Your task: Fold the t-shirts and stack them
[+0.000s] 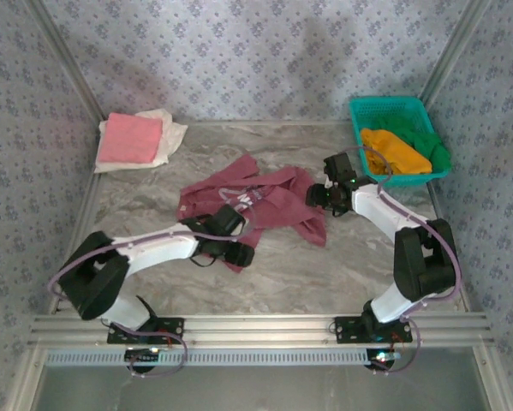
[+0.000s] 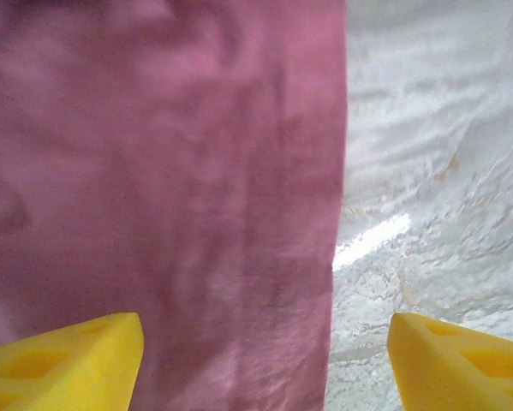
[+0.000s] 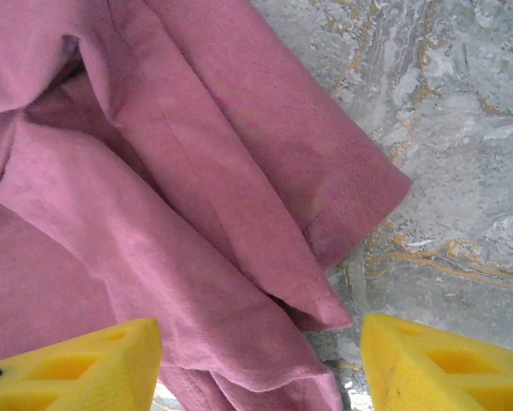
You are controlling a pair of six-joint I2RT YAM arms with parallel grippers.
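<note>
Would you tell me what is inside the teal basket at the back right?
An orange t-shirt and, to its right, a green t-shirt; anything beneath them is covered.

We see a marble-look table top (image 1: 325, 274) — grey-white with tan veins, mostly matte. In the left wrist view one bright glare streak (image 2: 372, 240) lies on it. The back wall (image 1: 256, 60), left wall (image 1: 25, 188) and right wall (image 1: 496, 197) share one covering: pale blue-grey with a small repeating floral motif. Silver metal posts run up the back corners, left post (image 1: 63, 64) and right post (image 1: 449, 60). A slotted aluminium rail (image 1: 265, 327) spans the near table edge, with a perforated strip (image 1: 265, 357) just below it, then a plain grey panel (image 1: 265, 390). The light is even and diffuse — we note soft shadows on the back wall.
</note>
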